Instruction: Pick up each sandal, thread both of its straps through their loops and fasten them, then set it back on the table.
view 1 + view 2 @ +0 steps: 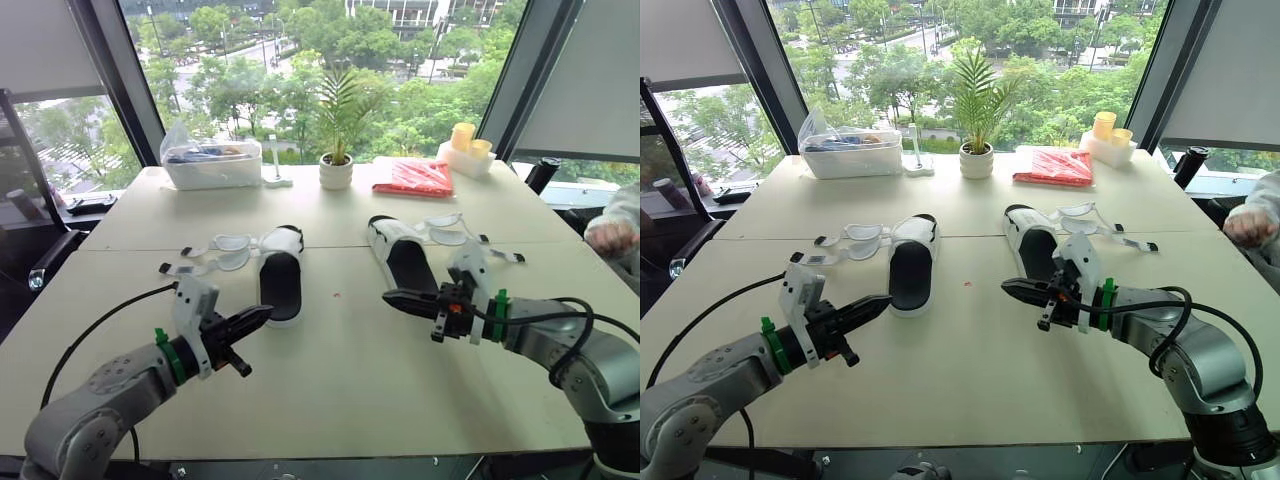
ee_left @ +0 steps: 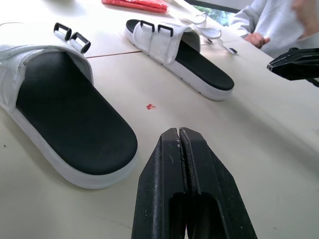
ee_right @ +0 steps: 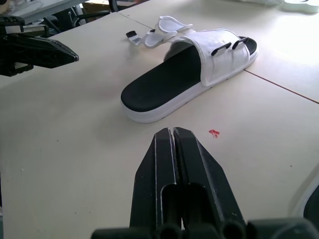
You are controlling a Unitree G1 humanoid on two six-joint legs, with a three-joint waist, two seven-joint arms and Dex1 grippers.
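Observation:
Two white sandals with black footbeds lie on the table. The left sandal (image 1: 280,275) has both straps (image 1: 215,250) loose and spread to its left. The right sandal (image 1: 400,255) has its straps (image 1: 450,230) spread to its right. My left gripper (image 1: 262,316) is shut and empty, hovering just in front of the left sandal's heel. My right gripper (image 1: 388,296) is shut and empty, pointing left beside the right sandal's heel. In the left wrist view the left sandal (image 2: 60,109) lies to the left of the shut fingers (image 2: 180,164).
A potted plant (image 1: 336,160), a clear plastic box (image 1: 212,165), a red packet (image 1: 415,178) and a white holder with yellow cups (image 1: 466,150) stand along the table's far edge. A person's hand (image 1: 612,236) rests at the right edge. A small red speck (image 1: 336,296) marks the table between the sandals.

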